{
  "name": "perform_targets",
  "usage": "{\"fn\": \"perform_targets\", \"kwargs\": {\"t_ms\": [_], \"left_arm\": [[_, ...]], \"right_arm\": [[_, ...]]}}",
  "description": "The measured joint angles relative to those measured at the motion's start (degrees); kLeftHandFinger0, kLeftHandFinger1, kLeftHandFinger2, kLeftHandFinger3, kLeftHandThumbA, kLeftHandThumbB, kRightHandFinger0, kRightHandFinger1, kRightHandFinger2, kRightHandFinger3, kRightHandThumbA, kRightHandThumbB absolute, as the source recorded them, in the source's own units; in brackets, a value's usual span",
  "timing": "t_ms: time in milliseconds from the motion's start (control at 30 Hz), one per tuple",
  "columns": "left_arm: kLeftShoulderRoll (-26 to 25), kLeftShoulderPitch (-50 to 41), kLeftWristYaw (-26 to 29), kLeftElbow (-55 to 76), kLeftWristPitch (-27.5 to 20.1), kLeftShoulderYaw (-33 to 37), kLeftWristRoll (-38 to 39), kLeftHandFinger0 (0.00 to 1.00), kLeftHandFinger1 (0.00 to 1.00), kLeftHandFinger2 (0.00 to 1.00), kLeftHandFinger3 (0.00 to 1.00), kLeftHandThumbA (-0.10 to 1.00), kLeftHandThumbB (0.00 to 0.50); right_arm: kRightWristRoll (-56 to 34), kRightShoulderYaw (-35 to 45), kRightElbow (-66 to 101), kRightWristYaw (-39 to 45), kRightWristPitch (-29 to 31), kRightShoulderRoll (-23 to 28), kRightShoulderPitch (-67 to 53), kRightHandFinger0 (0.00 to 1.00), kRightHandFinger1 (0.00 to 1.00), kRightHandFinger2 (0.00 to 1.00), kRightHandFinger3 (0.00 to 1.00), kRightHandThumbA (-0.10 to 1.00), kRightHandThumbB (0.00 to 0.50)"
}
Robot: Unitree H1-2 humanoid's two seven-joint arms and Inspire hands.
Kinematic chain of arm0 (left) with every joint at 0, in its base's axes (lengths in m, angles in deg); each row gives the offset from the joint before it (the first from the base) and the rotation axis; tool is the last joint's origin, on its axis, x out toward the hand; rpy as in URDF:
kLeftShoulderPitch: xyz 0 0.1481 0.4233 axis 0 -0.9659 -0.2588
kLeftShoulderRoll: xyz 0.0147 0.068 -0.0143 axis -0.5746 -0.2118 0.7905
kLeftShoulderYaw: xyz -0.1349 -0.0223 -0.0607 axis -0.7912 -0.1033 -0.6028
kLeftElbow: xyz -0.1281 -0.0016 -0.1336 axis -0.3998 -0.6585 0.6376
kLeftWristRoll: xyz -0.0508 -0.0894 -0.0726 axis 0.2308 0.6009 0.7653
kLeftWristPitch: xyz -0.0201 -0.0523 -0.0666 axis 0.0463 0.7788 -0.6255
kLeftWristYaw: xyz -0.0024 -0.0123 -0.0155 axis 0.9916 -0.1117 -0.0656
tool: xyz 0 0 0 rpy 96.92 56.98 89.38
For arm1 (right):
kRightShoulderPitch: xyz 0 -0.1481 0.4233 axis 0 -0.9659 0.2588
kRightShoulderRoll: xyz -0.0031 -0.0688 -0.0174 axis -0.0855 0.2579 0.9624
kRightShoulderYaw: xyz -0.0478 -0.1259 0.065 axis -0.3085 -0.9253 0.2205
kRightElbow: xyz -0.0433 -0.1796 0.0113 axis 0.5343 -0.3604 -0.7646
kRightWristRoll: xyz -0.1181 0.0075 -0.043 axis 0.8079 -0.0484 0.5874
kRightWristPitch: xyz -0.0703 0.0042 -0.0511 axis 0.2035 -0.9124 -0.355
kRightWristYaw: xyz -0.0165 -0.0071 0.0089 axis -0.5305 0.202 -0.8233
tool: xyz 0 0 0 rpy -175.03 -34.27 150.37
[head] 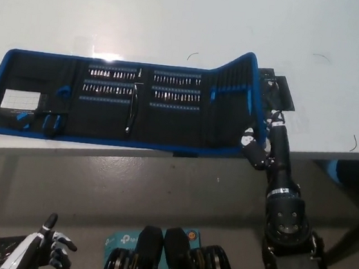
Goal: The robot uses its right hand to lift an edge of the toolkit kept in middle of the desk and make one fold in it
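Note:
A long black toolkit (118, 101) with a blue border lies unrolled on the white desk (180, 18), with rows of bits and a pen-like driver inside. Its right end panel (236, 95) is raised and tilts up off the desk. My black right hand (265, 136) is at that panel's lower right edge, with fingers curled around the blue border. My white left hand (46, 249) rests low at the bottom left, below the desk, holding nothing, fingers apart.
A small black patch (281, 94) lies on the desk just right of the raised panel. The desk's front edge (164, 155) runs right under the toolkit. A teal box (119, 238) sits on the floor below.

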Motion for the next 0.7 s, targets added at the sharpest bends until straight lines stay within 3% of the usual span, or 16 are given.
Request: {"fn": "perform_targets", "kwargs": {"t_ms": [67, 100, 233, 333, 533, 600, 700], "left_arm": [[0.0, -0.1, 0.0, 0.0, 0.1, 0.0, 0.0, 0.48, 0.34, 0.3, 0.37, 1.0, 0.5], [0.0, -0.2, 0.0, 0.0, 0.1, 0.0, 0.0, 0.46, 0.34, 0.3, 0.38, 1.0, 0.5], [0.1, -0.3, 0.0, 0.0, 0.1, 0.0, 0.0, 0.42, 0.33, 0.3, 0.36, 1.0, 0.5], [0.1, -0.3, -0.1, 0.0, 0.1, 0.0, 0.0, 0.42, 0.35, 0.33, 0.38, 1.0, 0.5], [0.1, -0.3, -0.2, 0.0, 0.2, 0.0, 0.0, 0.44, 0.35, 0.33, 0.4, 1.0, 0.5], [0.1, -0.3, -0.2, 0.1, 0.3, 0.0, 0.0, 0.46, 0.37, 0.36, 0.41, 1.0, 0.5], [0.1, -0.1, -0.2, 0.1, 0.4, 0.1, 0.0, 0.45, 0.37, 0.33, 0.39, 1.0, 0.5]], "right_arm": [[-0.1, -0.3, -0.1, -0.2, 1.4, 0.1, 0.4, 0.0, 0.0, 0.15, 0.22, -0.1, 0.0], [0.1, -0.5, -0.1, -0.4, 2.1, 0.2, 0.8, 0.0, 0.06, 0.24, 0.18, -0.1, 0.0], [1.0, -1.8, -0.1, -0.8, 3.8, 1.0, 2.1, 0.0, 0.07, 0.24, 0.18, -0.1, 0.011], [1.4, -2.4, -0.2, -1.0, 4.5, 1.4, 2.8, 0.0, 0.01, 0.19, 0.18, -0.1, 0.033], [2.7, -4.4, -0.3, -1.1, 5.1, 2.7, 3.6, 0.0, 0.0, 0.14, 0.18, -0.1, 0.022], [3.8, -5.8, -0.3, -1.1, 5.1, 3.6, 4.3, 0.0, 0.0, 0.16, 0.18, -0.1, 0.0], [6.3, -9.4, 0.2, -0.4, 4.6, 5.6, 5.9, 0.0, 0.02, 0.22, 0.19, -0.1, 0.011]]}}
